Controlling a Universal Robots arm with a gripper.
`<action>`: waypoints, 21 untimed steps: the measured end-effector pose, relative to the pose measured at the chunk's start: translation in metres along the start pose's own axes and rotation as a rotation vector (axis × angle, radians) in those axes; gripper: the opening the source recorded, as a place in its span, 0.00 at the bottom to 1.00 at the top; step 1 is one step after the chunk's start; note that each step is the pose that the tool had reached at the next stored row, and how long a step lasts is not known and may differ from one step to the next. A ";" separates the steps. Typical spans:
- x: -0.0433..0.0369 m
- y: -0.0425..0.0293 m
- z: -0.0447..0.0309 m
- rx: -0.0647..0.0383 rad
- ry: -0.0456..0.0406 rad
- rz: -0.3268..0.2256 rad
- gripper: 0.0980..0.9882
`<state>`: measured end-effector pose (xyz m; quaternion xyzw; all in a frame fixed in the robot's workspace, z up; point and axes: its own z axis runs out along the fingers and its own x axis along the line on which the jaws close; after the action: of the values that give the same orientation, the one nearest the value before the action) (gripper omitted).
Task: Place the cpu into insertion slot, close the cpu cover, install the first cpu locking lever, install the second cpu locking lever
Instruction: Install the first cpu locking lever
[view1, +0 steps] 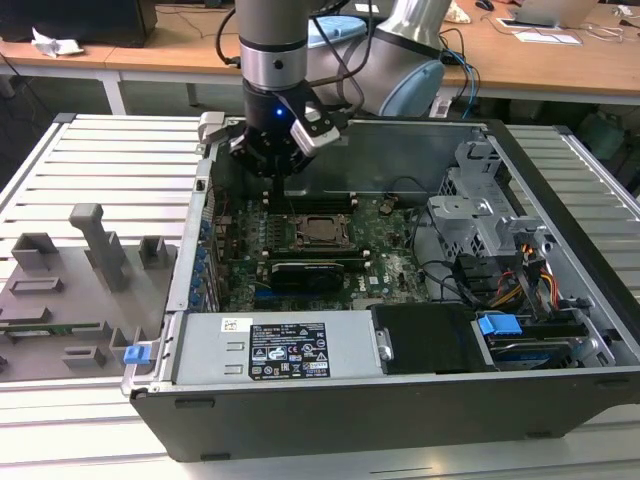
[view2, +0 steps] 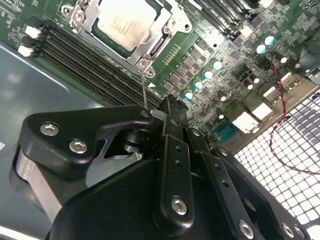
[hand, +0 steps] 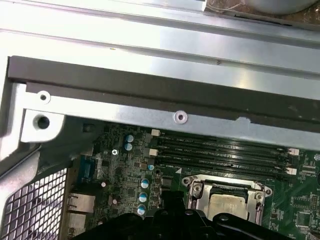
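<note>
The cpu (view2: 122, 22) sits in the slot (view2: 150, 47) with the cover (view2: 95, 20) down. The tool (view2: 150, 114) is closed on a thin lever (view2: 144, 90), judged not yet latched.

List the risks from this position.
1. The gripper appears pinched on a thin wire locking lever beside the cpu cover; the wire might slip out or bend.
2. Memory slots lie close by the lever, so a stray sweep may scrape them.
3. The cpu sits under the frame; uneven pressure could shift it.
</note>
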<state>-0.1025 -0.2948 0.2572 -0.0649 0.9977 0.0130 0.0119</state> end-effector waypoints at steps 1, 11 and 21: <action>-0.0015 0.0005 0.0003 0.000 0.0007 0.002 0.01; -0.0287 0.0001 0.0057 0.000 0.0091 0.032 0.01; -0.0443 -0.0020 0.0098 -0.010 0.0098 0.057 0.01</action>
<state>-0.0582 -0.2908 0.2485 -0.0363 0.9992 0.0179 0.0063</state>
